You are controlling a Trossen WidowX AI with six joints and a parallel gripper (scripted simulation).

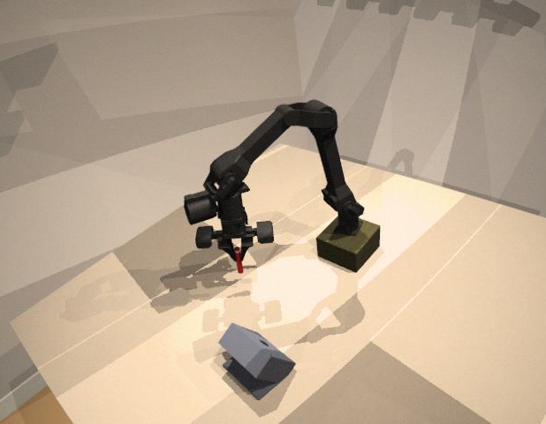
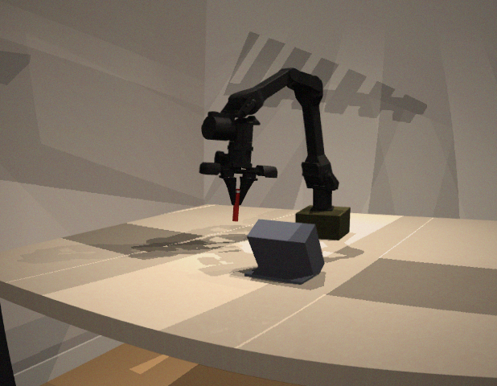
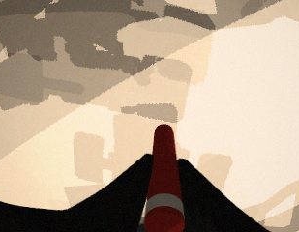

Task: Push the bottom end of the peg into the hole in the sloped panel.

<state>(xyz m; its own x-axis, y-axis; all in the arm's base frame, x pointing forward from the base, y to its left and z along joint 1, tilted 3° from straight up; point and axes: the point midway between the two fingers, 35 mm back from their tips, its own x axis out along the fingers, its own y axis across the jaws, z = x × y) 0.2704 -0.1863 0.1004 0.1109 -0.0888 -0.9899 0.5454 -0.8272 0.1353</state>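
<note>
The red peg (image 1: 239,267) (image 2: 235,214) (image 3: 164,140) is round, with a grey band near its top end. My gripper (image 1: 237,258) (image 2: 236,203) (image 3: 164,163) is shut on the peg around its middle and holds it above the table, leaning slightly, bottom end down. The blue-grey sloped panel block (image 1: 248,351) (image 2: 281,255) stands apart from the peg, nearer the top camera. Its dark hole (image 1: 263,342) shows in the upper face in the top view; its shape is hard to tell. The exterior view shows the block from behind, with the hole hidden. The wrist view does not show the block.
The arm stands on an olive-green base block (image 1: 337,251) (image 2: 315,224), behind and to the right of the panel block. Patchy shadows and bright light lie across the table (image 1: 446,274) (image 2: 157,299). The table's curved front edge shows in the exterior view.
</note>
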